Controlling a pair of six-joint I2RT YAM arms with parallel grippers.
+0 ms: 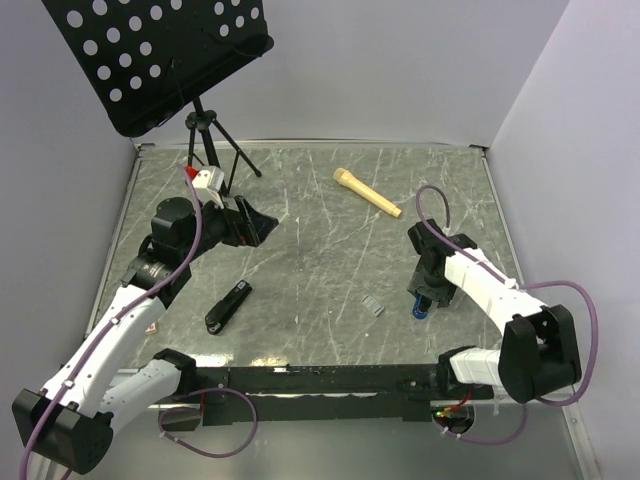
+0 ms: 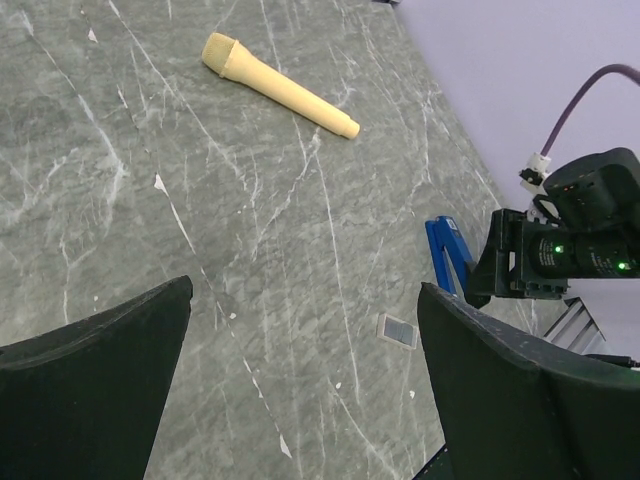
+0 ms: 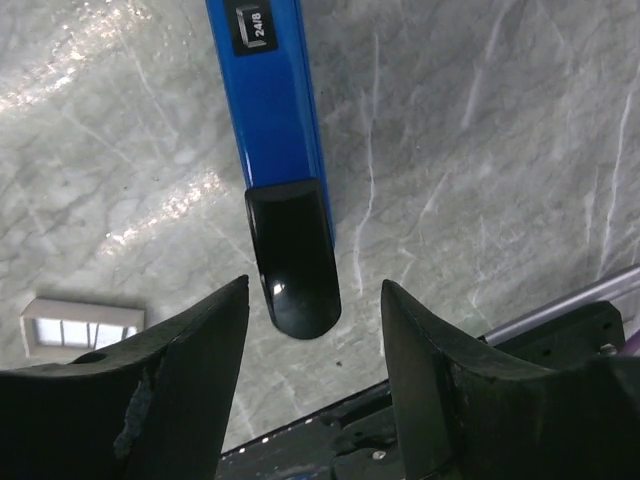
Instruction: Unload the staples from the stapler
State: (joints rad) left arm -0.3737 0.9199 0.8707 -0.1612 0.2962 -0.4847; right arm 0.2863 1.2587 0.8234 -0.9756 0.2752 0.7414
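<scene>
The slim blue hinged stapler (image 1: 228, 307) lies on the grey marbled worktop (image 1: 320, 260) near the front right, with the tiny silvery-grey strip of staples (image 1: 372, 306) loose on the surface a little apart to its left. Just beyond the strip, the right hand (image 3: 315, 300) hangs with fingers spread wide either side of the black tip of the stapler. The left hand (image 2: 305, 300) is raised to the left of the stapler, wide and holding nothing, and a beige cylindrical stick (image 1: 367, 192) lies farther back.

Only the right hand crowds the stapler (image 1: 228, 307) (tripod (image 1: 203, 122) well behind).
</scene>
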